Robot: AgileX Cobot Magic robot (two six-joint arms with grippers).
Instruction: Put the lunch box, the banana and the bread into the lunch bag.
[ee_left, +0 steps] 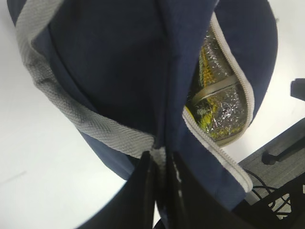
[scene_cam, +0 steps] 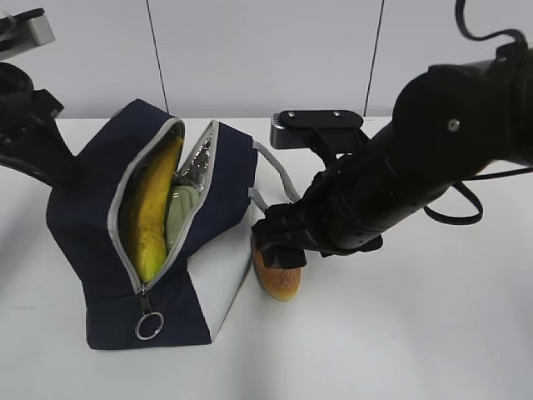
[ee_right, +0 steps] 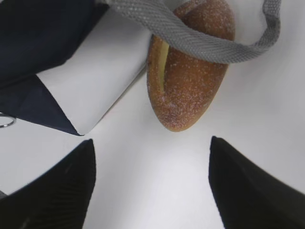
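The lunch bag lay toward the left side of the white tabletop, unzipped along its top, with the banana already lodged lengthwise in the opening and the sage-green lid of the lunch box showing beside it against the silver lining. The bread was the one item not yet inside: it rested on the tabletop just beside the bag's white lower panel, near the middle of the table, and one grey strap handle lay draped across its far end. The right gripper hovered above the roll with its jaws spread wide, holding nothing. The left gripper was clamped tight on the navy fabric at the bag's far left edge, close to where the other grey strap is sewn on, apparently propping the mouth open. The main risk from here looked to be the strap: if the right jaws closed on the roll with the webbing over it, the strap could be caught in the grip or dragged up with the bread, tugging the bag and shifting the opening. The roll is also soft and rounded, so a hard or off-centre pinch could crush it or let it squirt sideways against the bag wall. The opening seemed crowded, too, and the bread might perch on the banana instead of dropping in.
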